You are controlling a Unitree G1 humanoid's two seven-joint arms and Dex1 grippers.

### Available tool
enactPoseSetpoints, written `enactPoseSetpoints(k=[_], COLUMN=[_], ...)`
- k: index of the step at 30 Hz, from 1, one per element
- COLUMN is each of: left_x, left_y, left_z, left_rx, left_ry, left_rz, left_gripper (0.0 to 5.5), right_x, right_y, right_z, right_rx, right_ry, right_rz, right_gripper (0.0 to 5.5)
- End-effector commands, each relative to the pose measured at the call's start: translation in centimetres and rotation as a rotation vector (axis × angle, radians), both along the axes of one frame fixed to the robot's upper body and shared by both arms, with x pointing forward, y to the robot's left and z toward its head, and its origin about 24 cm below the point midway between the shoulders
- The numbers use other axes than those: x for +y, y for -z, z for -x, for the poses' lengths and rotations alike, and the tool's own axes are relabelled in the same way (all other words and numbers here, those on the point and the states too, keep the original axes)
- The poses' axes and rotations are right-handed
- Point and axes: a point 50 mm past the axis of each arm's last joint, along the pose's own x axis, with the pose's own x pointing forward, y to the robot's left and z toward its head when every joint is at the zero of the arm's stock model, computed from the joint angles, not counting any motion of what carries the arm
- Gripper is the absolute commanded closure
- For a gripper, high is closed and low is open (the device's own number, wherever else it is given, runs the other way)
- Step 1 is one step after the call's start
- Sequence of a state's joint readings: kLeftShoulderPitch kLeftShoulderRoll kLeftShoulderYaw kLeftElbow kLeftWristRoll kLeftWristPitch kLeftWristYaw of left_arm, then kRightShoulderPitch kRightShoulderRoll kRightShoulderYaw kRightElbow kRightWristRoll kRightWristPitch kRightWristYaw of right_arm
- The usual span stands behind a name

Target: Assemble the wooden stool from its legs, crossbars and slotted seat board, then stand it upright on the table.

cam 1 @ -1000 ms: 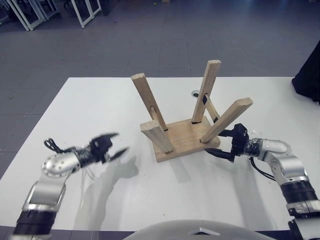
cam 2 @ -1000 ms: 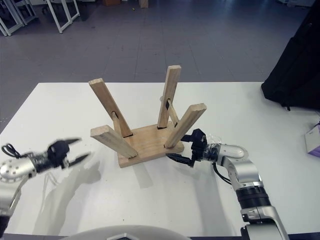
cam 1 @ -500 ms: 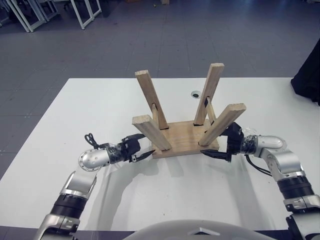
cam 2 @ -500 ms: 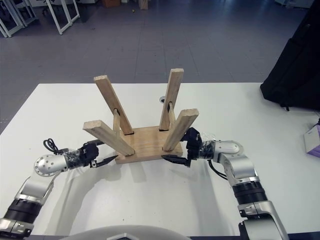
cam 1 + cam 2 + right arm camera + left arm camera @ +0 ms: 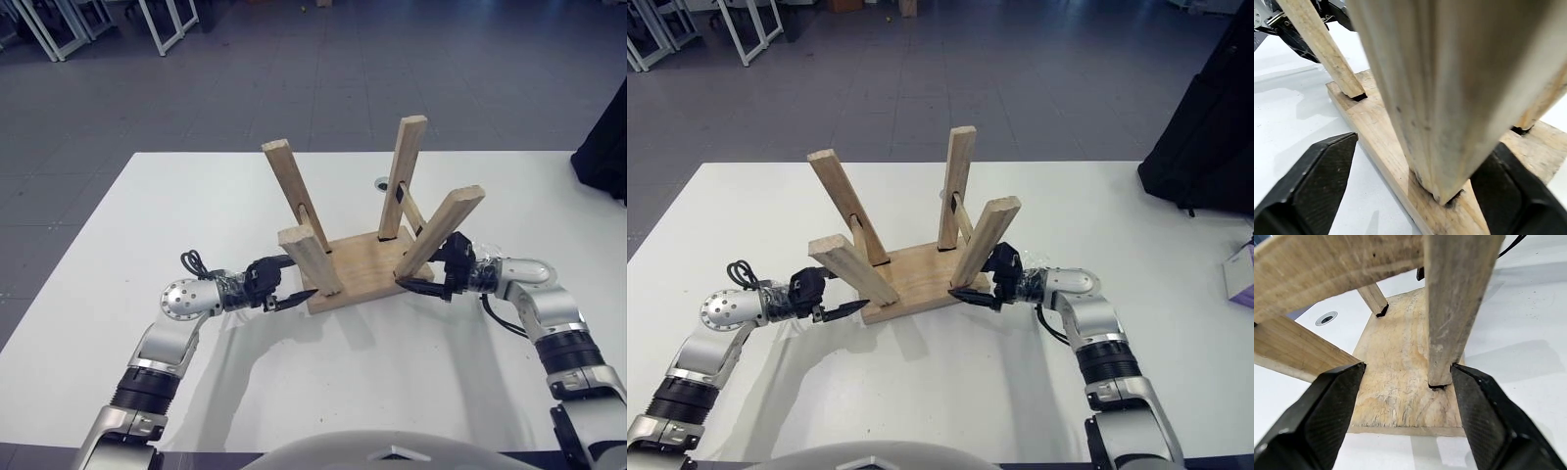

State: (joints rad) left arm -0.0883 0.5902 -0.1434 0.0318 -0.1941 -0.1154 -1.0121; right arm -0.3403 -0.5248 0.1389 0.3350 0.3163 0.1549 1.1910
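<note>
Grey tiled floor at the top of the frame; white table (image 5: pixel 196 196) across the middle, with a round hole (image 5: pixel 382 182) near its far edge.

Item 1: stool (image 5: pixel 362 266), centre of frame, upside down. Seat board (image 5: pixel 364 262) flat on the table; four legs pointing up and splayed outward. Rear left leg (image 5: pixel 292 196), rear right leg (image 5: pixel 405 176), near left leg (image 5: pixel 312 257), near right leg (image 5: pixel 443 227). Thinner slat (image 5: pixel 416 211) angled just beside the rear right leg.

Item 2: left gripper (image 5: pixel 297 279), left of centre, at the left end of the seat board. Fingers spread wide, holding nothing; in the wrist view one finger (image 5: pixel 1327 416) sits either side of the near left leg's foot, board edge between them.

Item 3: right gripper (image 5: pixel 419 269), right of centre, at the right end of the board. Fingers (image 5: pixel 1317 176) set wide, the foot of the near right leg between them; contact cannot be told.

Item 4: black bag (image 5: pixel 1215 127), right edge, beyond the table.
</note>
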Motion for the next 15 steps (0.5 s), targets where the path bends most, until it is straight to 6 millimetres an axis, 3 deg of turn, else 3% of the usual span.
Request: enactPoseSetpoints(k=[1,4,7,15], left_x=[-0.2,-0.6,-1.1,-1.3], left_y=[0.3,0.6,0.3,-0.3], left_z=[1.5,2.2,1.4,-0.1], left_rx=[0.059,0.071,0.023,-0.024], left_ry=[0.076,0.096,0.057,0.011], left_rz=[-0.045,-0.052,-0.016,0.016], left_gripper=[2.24,2.24,2.24,2.24], right_x=[0.7,0.9,0.9,0.9], right_y=[-0.9,-1.0,-1.0,-0.7], right_z=[-0.5,-0.5,-0.4,0.2], right_rx=[-0.039,-0.043,-0.044,-0.007], right_ry=[-0.042,-0.051,-0.056,-0.128], right_rz=[-0.013,-0.016,-0.014,0.022], right_gripper=[2.45,3.05,3.61,4.05])
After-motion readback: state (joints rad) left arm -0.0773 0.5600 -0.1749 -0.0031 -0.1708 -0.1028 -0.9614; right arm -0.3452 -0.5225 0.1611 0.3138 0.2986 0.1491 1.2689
